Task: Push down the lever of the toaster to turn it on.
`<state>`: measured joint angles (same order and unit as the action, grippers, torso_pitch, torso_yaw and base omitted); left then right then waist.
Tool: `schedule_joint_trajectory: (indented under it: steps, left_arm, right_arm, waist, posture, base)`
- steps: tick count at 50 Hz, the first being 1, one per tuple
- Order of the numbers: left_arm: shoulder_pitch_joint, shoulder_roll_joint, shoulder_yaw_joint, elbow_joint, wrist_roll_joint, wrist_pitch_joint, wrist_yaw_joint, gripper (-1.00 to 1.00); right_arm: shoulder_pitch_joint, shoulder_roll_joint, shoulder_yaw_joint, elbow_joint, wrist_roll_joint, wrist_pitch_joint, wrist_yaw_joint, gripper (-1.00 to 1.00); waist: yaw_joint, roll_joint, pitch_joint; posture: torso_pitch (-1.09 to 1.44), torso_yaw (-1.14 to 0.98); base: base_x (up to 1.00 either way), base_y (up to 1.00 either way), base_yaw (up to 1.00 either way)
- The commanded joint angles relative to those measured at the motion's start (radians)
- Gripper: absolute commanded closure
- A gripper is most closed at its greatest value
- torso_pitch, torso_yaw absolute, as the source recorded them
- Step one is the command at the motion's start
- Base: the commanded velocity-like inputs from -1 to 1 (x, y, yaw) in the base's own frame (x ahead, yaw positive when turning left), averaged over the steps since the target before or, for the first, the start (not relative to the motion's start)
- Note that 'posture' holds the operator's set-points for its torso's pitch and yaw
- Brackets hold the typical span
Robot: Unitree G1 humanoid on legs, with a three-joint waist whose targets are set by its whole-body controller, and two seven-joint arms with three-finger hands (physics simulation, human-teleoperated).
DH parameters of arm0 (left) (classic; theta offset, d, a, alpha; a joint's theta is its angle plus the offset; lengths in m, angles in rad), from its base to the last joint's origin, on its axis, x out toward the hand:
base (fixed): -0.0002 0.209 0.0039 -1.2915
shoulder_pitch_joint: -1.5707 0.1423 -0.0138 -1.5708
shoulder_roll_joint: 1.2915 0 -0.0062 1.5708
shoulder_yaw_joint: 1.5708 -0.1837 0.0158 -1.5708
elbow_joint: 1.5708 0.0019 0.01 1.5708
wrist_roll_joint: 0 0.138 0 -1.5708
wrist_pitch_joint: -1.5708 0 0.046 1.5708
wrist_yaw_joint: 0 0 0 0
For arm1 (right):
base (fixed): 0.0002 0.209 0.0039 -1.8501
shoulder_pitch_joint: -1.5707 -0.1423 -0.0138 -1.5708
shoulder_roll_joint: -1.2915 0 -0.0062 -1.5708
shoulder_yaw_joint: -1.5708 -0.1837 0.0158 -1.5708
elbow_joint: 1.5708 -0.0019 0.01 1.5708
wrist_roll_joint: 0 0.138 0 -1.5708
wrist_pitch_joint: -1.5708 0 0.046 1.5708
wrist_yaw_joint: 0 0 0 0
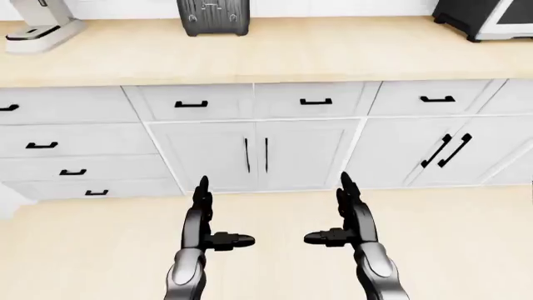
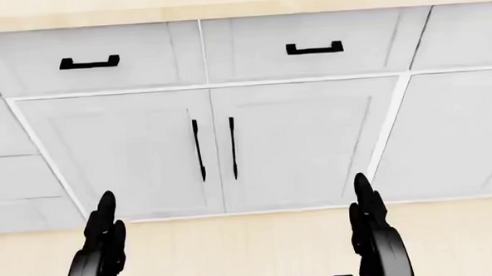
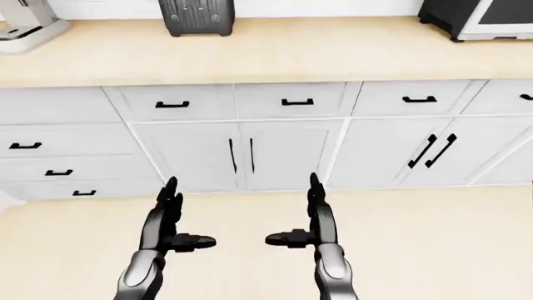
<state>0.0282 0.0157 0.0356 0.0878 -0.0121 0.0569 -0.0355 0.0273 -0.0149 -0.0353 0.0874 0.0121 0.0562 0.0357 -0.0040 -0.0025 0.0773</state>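
Both hands, left hand (image 1: pixel 204 219) and right hand (image 1: pixel 350 215), hang with fingers spread and empty below the countertop (image 1: pixel 275 56), over the floor, well apart from the toaster (image 1: pixel 213 17). That dark toaster stands on the countertop's far edge, left of its middle, above the white double-door cabinet (image 1: pixel 257 155).

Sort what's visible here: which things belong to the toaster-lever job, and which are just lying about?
Job:
toaster at the counter's far edge
left hand, open
right hand, open

Lying about:
coffee machine, top left
microwave, top right
cabinet doors under the counter
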Motion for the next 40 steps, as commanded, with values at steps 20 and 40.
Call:
schedule_joint_trajectory:
  steps: [20,40]
  left_arm:
    - [-0.083,0.013,0.008,-0.086,-0.006,0.007,0.008,-1.00]
    - [-0.559,0.184,0.154,-0.429,-0.193,0.704,0.124,-1.00]
  right_arm:
    - [-0.066,-0.007,-0.017,-0.158,0.000,0.034,-0.025,-1.00]
    - [-0.557,-0.133,-0.079,-0.622,0.006,0.863,-0.059,-1.00]
  waist:
    - [0.008,-0.005,-0.089]
    - [0.009,-0.001,-0.084]
  posture:
    - [0.00,0.00]
    - [0.00,0.00]
  base:
    - [0.00,0.00,0.00]
    - [0.00,0.00,0.00]
